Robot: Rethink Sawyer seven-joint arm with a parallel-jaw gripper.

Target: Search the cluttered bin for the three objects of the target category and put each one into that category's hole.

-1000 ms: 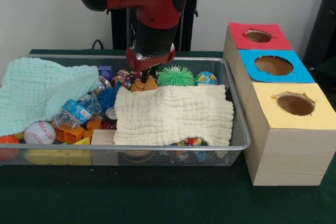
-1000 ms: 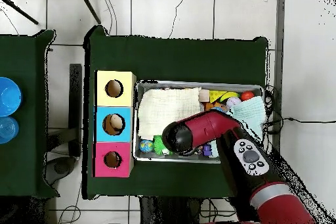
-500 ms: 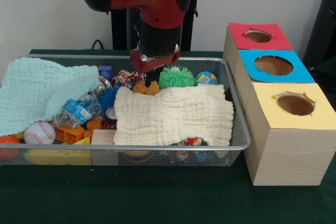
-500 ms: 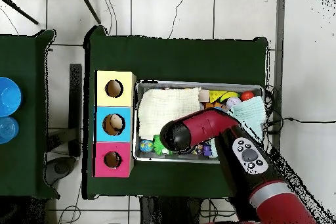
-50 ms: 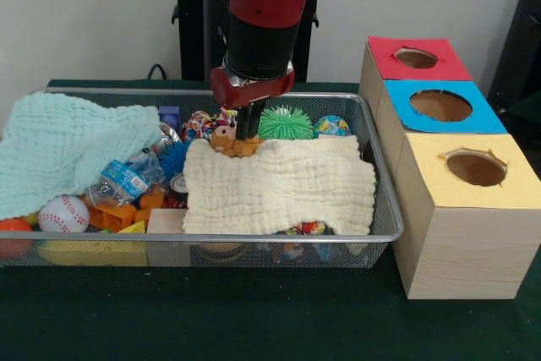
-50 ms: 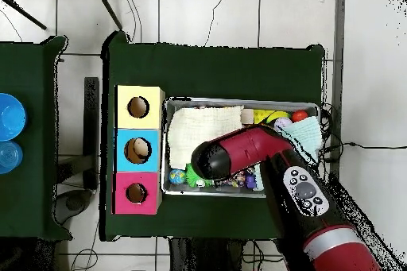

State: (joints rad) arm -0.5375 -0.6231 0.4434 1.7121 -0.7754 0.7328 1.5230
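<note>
In the front view my gripper [image 5: 248,127] hangs over the back middle of the wire bin [image 5: 254,239], shut above a small orange plush toy [image 5: 232,143] that lies at the far edge of the cream cloth [image 5: 279,183]. A green spiky ball [image 5: 284,123] lies just right of the toy, and a multicoloured rope toy [image 5: 199,125] just left. Three wooden boxes stand right of the bin, with a red hole [image 5: 416,58], a blue hole [image 5: 440,106] and a yellow hole [image 5: 476,168]. In the overhead view the arm [image 6: 238,155] covers the gripper and the toy.
A mint cloth [image 5: 68,145] drapes over the bin's left end. Beneath and beside it lie a baseball [image 5: 63,213], orange blocks [image 5: 127,209], a plastic bottle [image 5: 127,177] and a blue spiky ball [image 5: 173,156]. A globe-print ball [image 5: 331,127] rests at the back right.
The gripper has risen slightly and shifted right toward the boxes, leaving the orange toy in the bin. The cloths and other items lie as before.
</note>
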